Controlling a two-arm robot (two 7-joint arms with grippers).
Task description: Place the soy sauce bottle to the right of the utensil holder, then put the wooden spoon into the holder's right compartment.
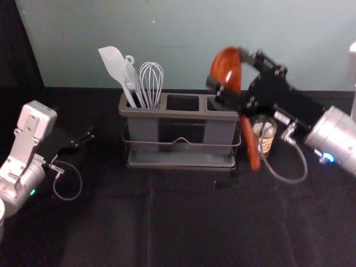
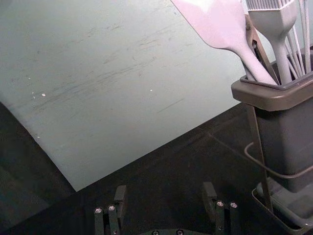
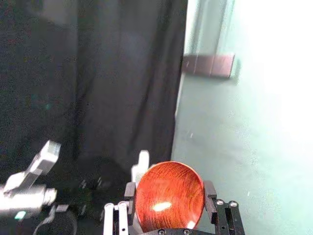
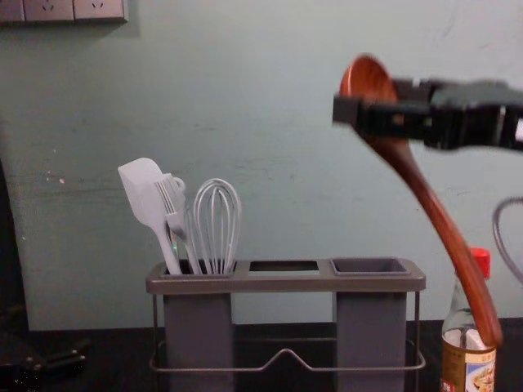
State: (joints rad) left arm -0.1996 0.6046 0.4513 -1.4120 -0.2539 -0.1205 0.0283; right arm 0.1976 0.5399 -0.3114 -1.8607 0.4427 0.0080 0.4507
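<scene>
The right gripper has the wooden spoon squeezed near its round end, up high. I think that is so the long handle hangs free and can go in first. The handle slants down and out to the right of this gripper. The soy sauce bottle stands below the gripper and to its right, just beside the utensil holder, so the bottle job looks done. The handle's low end crosses in front of the bottle, but I can't quite tell if they touch. The right compartment is below the gripper and looks empty, so the spoon should fit. Next, the handle must come over that hole, stand up straighter and go down. A low swing could bump the bottle. The left gripper waits left of the holder, fingers apart, holding nothing.
</scene>
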